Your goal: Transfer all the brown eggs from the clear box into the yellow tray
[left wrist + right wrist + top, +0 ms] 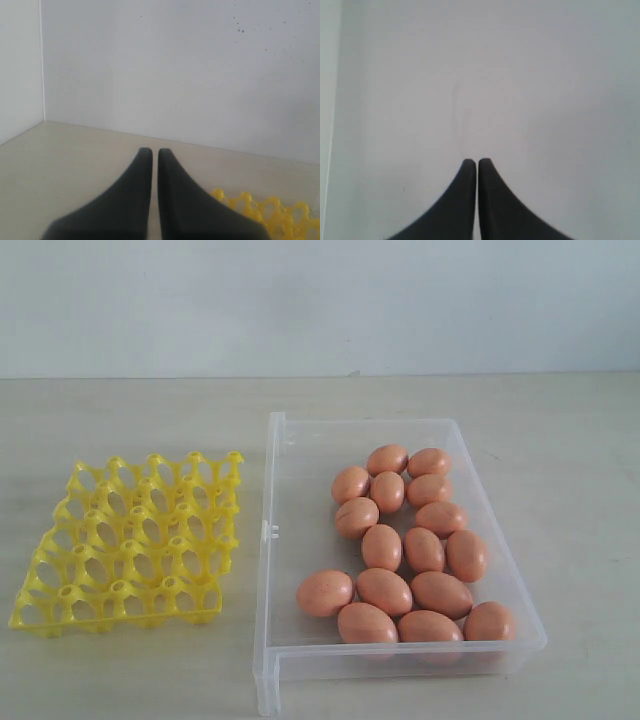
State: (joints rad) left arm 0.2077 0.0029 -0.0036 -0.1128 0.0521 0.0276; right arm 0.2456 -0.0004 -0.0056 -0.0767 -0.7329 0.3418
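Several brown eggs (pixel 404 550) lie clustered on the floor of the clear box (pixel 290 655), which sits right of centre on the table in the exterior view. To its left stands the yellow tray (pixel 130 540), every cup bare. Neither arm shows in the exterior view. In the left wrist view my left gripper (pixel 151 152) is shut with nothing between its black fingers, and a corner of the yellow tray (pixel 270 210) peeks in beside it. My right gripper (pixel 474 162) is shut and holds nothing, facing a plain pale wall.
A pale wall (pixel 320 300) runs along the back of the beige table (pixel 120 670). The box's narrow front lip (pixel 265 685) juts toward the table's near edge.
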